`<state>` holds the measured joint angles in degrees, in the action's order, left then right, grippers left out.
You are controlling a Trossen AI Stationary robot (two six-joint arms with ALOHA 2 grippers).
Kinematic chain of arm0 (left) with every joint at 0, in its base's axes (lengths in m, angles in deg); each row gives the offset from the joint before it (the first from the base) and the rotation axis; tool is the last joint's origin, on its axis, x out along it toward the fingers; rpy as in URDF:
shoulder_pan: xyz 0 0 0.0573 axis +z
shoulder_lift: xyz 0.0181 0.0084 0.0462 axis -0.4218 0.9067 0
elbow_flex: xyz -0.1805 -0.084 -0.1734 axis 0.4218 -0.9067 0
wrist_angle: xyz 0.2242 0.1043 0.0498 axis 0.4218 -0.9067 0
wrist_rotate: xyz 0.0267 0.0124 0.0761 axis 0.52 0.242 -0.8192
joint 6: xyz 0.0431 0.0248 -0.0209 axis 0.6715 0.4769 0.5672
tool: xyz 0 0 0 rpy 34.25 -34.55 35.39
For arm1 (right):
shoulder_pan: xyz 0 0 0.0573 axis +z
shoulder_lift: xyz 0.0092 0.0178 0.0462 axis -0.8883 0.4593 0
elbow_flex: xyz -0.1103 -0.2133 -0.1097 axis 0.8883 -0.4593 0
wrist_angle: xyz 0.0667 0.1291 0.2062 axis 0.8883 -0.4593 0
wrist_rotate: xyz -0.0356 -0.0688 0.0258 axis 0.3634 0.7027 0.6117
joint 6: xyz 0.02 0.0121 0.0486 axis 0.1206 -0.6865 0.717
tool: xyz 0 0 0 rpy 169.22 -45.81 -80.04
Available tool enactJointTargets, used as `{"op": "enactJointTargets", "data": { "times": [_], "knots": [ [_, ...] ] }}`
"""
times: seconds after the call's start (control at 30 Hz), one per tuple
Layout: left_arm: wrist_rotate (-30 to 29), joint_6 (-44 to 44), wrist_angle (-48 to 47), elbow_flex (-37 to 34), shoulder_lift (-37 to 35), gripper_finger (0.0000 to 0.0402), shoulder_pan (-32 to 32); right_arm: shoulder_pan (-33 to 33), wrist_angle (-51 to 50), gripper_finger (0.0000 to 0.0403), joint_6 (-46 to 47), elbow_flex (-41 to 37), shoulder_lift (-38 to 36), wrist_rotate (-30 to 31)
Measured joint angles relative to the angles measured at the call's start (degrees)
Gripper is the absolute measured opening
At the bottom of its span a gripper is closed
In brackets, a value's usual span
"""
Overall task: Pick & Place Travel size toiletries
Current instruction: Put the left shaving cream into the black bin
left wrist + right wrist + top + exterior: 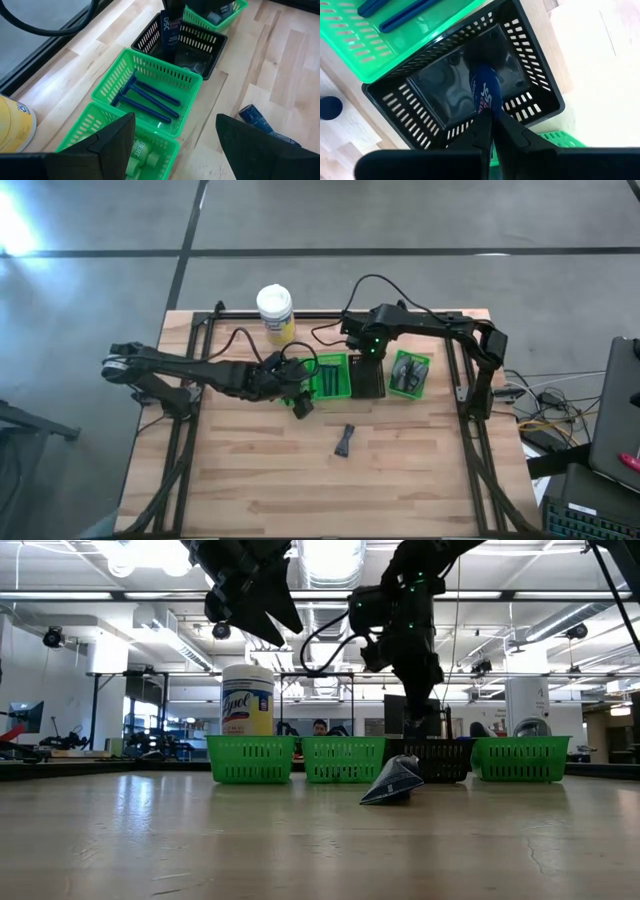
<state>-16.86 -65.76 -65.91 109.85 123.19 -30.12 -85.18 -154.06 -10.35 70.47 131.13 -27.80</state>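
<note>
Wooden counter point(250, 480) carries a row of small baskets toward 12 o'clock, white-lidded jar point(274, 312) at about 11.

Left arm reaches in from 9 o'clock; left end effector point(297, 392) hangs above the counter just at 6 o'clock of the leftmost green basket point(100, 131), fingers point(112, 145) spread wide, holding nothing.

Right arm comes from 2 o'clock; right end effector point(492, 117) sits over the black basket point(530, 60), fingers pinched onto a dark blue tube point(485, 92) held upright inside it.

Middle green basket point(187, 80) holds thin dark blue razor sticks point(145, 100). Leftmost one holds green bottles point(142, 157). Far green basket point(410, 373) at 3 o'clock of the black one holds dark items, too small to tell.

One dark tube point(345, 440) lies loose on the counter near centre, at 6 o'clock of the baskets.
</note>
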Motion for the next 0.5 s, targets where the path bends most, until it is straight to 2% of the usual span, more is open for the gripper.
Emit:
{"op": "enactJointTargets", "data": {
  "times": [0.5],
  "knots": [
    [-1.35, 0.05, 0.07, 0.00, 0.00, 0.0282, 0.00, 0.00, 0.37, 0.0017, 0.01, -0.11, 0.07, 0.02]
  ]
}}
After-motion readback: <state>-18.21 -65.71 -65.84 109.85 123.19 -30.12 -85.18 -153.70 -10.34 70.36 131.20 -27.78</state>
